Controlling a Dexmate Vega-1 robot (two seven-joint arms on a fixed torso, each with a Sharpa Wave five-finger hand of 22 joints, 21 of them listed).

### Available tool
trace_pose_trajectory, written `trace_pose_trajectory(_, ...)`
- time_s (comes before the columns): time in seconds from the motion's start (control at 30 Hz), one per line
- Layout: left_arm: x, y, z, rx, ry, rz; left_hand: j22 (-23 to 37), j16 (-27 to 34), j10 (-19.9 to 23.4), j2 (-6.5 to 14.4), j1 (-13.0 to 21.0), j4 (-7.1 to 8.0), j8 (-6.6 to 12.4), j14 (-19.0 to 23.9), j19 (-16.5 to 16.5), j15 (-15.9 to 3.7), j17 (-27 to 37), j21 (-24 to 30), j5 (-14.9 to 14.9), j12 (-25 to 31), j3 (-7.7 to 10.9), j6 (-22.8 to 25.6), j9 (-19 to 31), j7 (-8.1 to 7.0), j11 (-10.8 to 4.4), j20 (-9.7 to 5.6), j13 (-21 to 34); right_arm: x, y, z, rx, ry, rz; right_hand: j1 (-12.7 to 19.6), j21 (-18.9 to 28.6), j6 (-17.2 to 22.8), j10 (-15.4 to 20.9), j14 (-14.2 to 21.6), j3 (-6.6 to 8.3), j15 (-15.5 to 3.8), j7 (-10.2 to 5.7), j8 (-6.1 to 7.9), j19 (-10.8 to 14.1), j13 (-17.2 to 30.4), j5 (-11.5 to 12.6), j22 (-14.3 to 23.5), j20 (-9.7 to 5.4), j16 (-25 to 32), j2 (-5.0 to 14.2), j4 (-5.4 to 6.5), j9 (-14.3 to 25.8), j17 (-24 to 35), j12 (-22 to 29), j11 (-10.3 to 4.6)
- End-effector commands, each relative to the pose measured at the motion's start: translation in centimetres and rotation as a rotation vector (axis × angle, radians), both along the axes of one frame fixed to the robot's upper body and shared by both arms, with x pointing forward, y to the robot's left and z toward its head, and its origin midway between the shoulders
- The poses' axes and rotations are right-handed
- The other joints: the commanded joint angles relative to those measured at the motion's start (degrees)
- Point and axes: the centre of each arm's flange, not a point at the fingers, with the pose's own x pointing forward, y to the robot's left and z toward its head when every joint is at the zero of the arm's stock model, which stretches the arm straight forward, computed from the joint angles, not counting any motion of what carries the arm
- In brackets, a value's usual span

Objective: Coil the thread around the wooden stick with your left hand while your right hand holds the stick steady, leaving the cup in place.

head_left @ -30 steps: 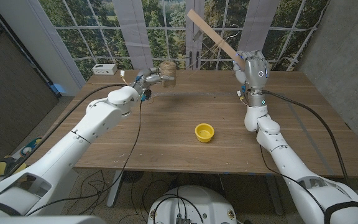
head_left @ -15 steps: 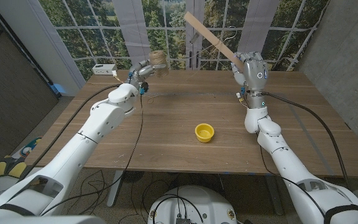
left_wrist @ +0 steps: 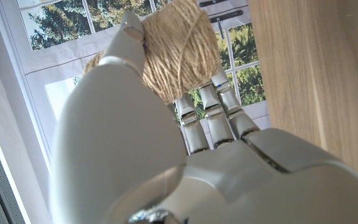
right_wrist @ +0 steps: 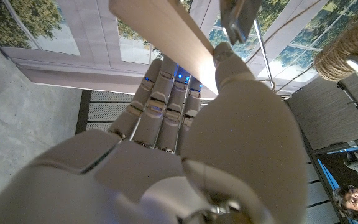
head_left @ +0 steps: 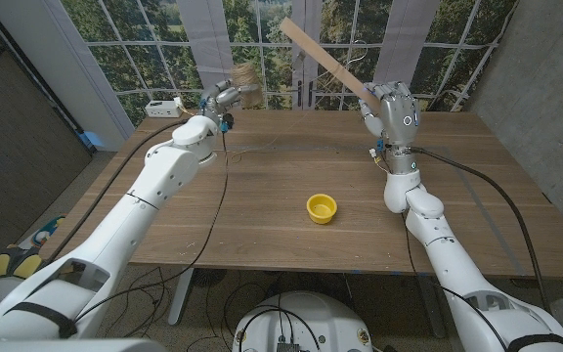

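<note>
Head view: the left hand (head_left: 225, 95) has lifted its ball of thread (head_left: 246, 80) higher and farther back. I'd say it's swinging around for another wrap. The right hand (head_left: 391, 110) grips the wooden stick (head_left: 325, 59), long axis slanting up toward the window; the cup (head_left: 322, 207) sits mid-table.

Left wrist view: fingers (left_wrist: 211, 112) clamp the twine.

Right wrist view: fingers clamp the stick (right_wrist: 166, 37).
</note>
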Motion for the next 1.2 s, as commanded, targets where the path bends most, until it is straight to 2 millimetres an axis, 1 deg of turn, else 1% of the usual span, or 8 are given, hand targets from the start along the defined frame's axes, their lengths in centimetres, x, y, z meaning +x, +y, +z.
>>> trace_pose_trajectory(0.03,-0.7,-2.2,5.9,0.110,0.003,0.012,0.20,-0.08,4.99,12.47,12.50,0.45,0.05,14.41,0.03,-17.97,21.40,0.47,0.40,0.07,0.77,15.71,1.25,0.52,-4.46,0.06,12.29,-1.1,1.2,-0.4,-0.059,-0.017,0.027,4.69,0.24,8.83,6.55,5.56,0.57,-8.68,-8.26,0.47,-0.18,1.17,0.60,0.15,-2.87,0.01,4.84,0.02,0.30,0.09,0.18,-6.27)
trace_pose_trajectory(0.13,-1.2,-3.1,7.5,0.135,-0.010,0.025,0.15,-0.21,5.05,12.42,12.50,0.45,0.01,14.30,0.06,-17.97,21.43,0.65,0.41,0.03,0.80,15.59,1.34,0.96,-4.46,0.08,12.39,-1.1,1.4,-0.6,-0.070,-0.014,0.026,4.67,0.28,8.83,6.53,5.57,0.58,-8.67,-8.29,0.46,-0.26,1.18,0.61,0.15,-2.89,-0.04,4.85,0.04,0.31,0.12,0.14,-6.20)
trace_pose_trajectory(0.3,-2.3,-4.2,10.2,0.177,-0.034,0.045,0.09,-0.25,5.15,12.45,12.49,0.47,0.06,14.38,0.14,-17.96,21.49,0.86,0.44,-0.05,0.85,15.66,1.46,0.88,-4.43,0.02,12.46,-0.9,1.6,-1.0,-0.088,-0.005,0.021,4.61,0.39,8.87,6.65,5.62,0.57,-8.67,-8.32,0.45,-0.23,1.15,0.61,0.14,-2.91,-0.08,4.87,0.08,0.31,0.17,0.11,-6.14)
trace_pose_trajectory(0.5,-3.5,-5.3,12.8,0.199,-0.061,0.062,0.03,-0.30,5.19,12.46,12.48,0.49,0.03,14.49,0.11,-17.95,21.55,1.05,0.46,-0.13,0.91,15.56,1.57,0.76,-4.44,0.06,12.59,-0.7,1.9,-1.5,-0.110,0.004,0.007,4.67,0.53,8.86,6.67,5.70,0.59,-8.73,-8.38,0.42,-0.27,1.25,0.61,0.13,-2.93,-0.15,4.82,0.02,0.32,0.27,0.07,-6.16)
trace_pose_trajectory(0.87,-7.1,-7.2,17.8,0.279,-0.106,0.126,-0.08,-0.43,5.23,12.36,12.47,0.46,-0.07,14.57,0.03,-17.96,21.69,1.39,0.49,-0.35,0.99,15.36,1.70,0.90,-4.40,-0.05,12.75,0.3,2.4,-2.2,-0.140,0.032,-0.025,4.54,0.75,8.97,6.65,5.79,0.57,-8.69,-8.46,0.42,-0.35,1.28,0.62,0.11,-2.97,-0.30,4.79,0.10,0.33,0.38,-0.08,-6.31)
trace_pose_trajectory(0.93,-7.4,-7.4,18.3,0.277,-0.114,0.128,-0.10,-0.48,5.36,12.34,12.47,0.45,-0.04,14.56,0.06,-17.97,21.72,1.49,0.50,-0.40,1.01,15.52,1.69,0.85,-4.43,-0.08,12.71,0.5,2.4,-2.2,-0.142,0.035,-0.028,4.59,0.79,8.88,6.74,5.80,0.61,-8.74,-8.49,0.37,-0.38,1.30,0.64,0.11,-2.98,-0.35,4.82,0.07,0.33,0.39,-0.07,-6.29)
trace_pose_trajectory(0.97,-8.0,-7.8,19.2,0.295,-0.130,0.140,-0.11,-0.50,5.34,12.33,12.46,0.45,0.01,14.56,0.06,-17.97,21.73,1.52,0.50,-0.41,1.01,15.65,1.69,0.88,-4.43,-0.10,12.75,0.6,2.5,-2.3,-0.145,0.039,-0.029,4.61,0.80,8.96,6.78,5.81,0.63,-8.73,-8.47,0.39,-0.43,1.31,0.65,0.10,-2.98,-0.38,4.83,0.06,0.33,0.39,-0.07,-6.25)
trace_pose_trajectory(1.2,-9.4,-9.2,21.4,0.338,-0.155,0.163,-0.16,-0.59,5.36,12.30,12.42,0.47,-0.05,14.60,0.05,-17.96,21.80,1.72,0.51,-0.49,1.05,15.61,1.73,0.92,-4.44,-0.21,12.92,1.0,2.9,-2.4,-0.159,0.048,-0.025,4.55,0.96,9.02,6.74,5.79,0.62,-8.64,-8.48,0.38,-0.43,1.36,0.67,0.09,-3.01,-0.54,4.71,0.06,0.32,0.44,-0.17,-6.48)
